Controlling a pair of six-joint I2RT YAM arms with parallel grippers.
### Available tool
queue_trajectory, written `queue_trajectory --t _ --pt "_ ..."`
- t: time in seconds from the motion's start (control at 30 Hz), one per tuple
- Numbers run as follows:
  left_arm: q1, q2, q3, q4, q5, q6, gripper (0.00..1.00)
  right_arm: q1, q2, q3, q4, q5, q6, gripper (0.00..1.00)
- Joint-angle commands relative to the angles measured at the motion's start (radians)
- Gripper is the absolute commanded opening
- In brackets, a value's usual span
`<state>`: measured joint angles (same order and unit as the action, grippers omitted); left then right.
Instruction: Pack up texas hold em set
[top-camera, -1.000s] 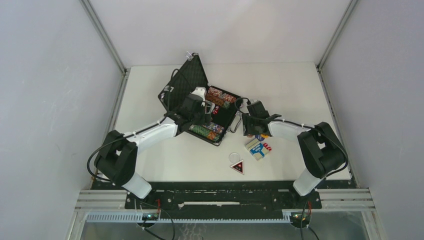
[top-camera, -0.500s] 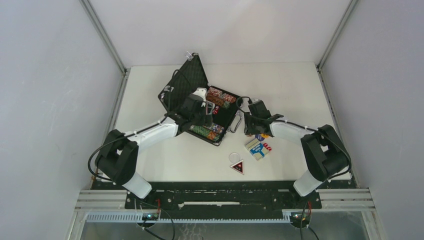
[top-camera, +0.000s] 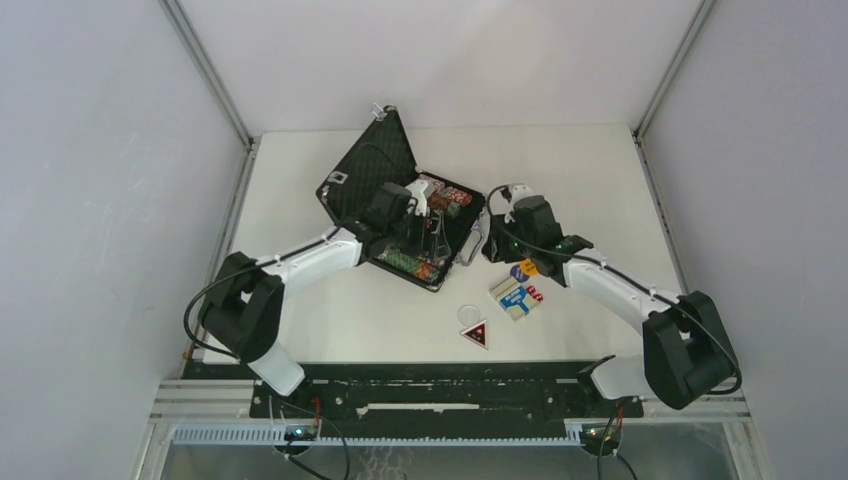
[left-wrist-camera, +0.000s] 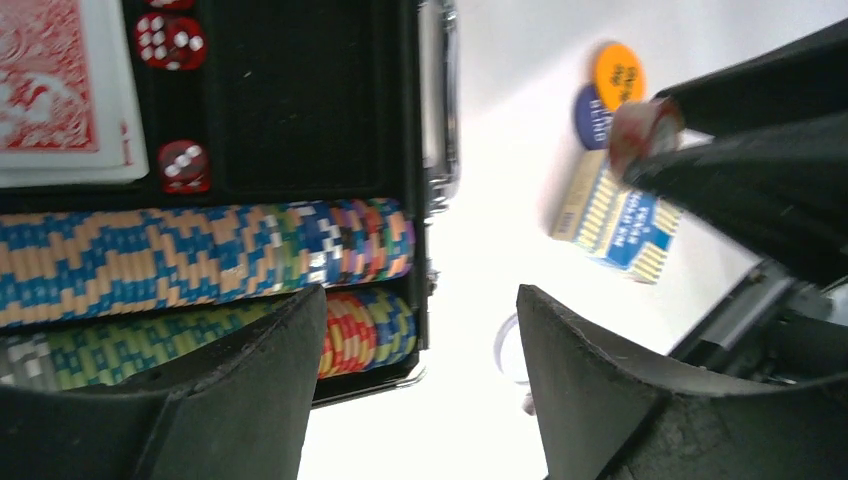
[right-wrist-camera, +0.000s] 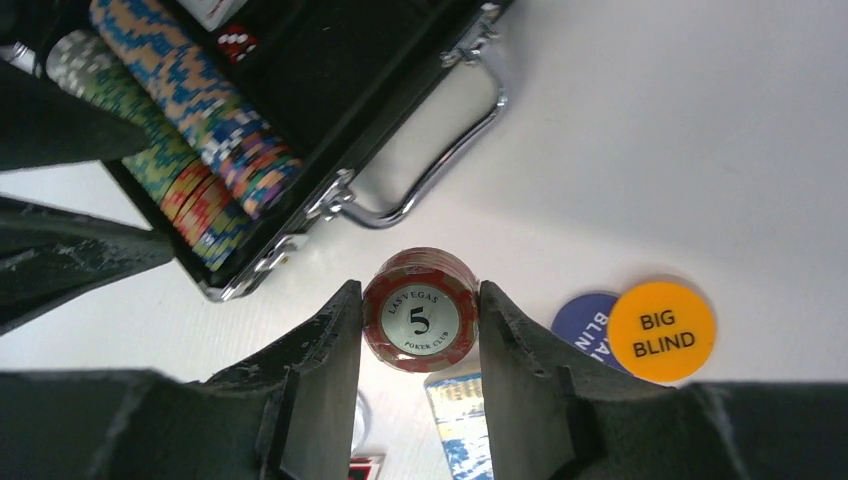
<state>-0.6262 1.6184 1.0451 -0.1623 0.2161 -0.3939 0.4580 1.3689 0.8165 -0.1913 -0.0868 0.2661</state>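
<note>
Red chip stack clamped in right pincer.

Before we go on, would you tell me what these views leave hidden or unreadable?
Right wrist view: blue token, wording mostly covered by the orange BIG BLIND token.
Right wrist view: blue card deck, mostly behind the red chip stack and right hand, cut by the bottom edge.
Left wrist view: red card deck, cut by the left edge.
Top view: that chip stack, too small to make out.
</note>
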Motion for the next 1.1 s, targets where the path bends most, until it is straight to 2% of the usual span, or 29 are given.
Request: queue_trajectory --t 0.0,0.23,0.4,0.5,0.73,1.07 --pt "-0.004 -0.015 0.125 -0.028 0.142 -0.031 0.75 0.095 -0.083 0.003 0.025 0.041 -0.092 0.39" --pt "0.039 0.01 0.203 -0.103 0.227 -0.06 0.75 0.213 -0.142 -0.042 0.075 0.07 -0.135 0.39" --pt "0.066 0.028 0.205 -0.096 0.384 -0.066 0.74 0.298 -0.162 -0.046 0.094 0.128 -0.18 0.39" --pt "0.066 0.046 0.204 -0.089 0.475 -0.058 0.74 0.305 -0.165 -0.042 0.102 0.124 -0.182 0.39" --pt "0.065 0.093 0.204 -0.082 0.573 -0.042 0.72 0.311 -0.186 -0.021 0.095 0.098 -0.189 0.39" --pt "0.065 0.131 0.21 -0.061 0.599 -0.051 0.71 0.319 -0.191 -0.007 0.09 0.069 -0.202 0.4"
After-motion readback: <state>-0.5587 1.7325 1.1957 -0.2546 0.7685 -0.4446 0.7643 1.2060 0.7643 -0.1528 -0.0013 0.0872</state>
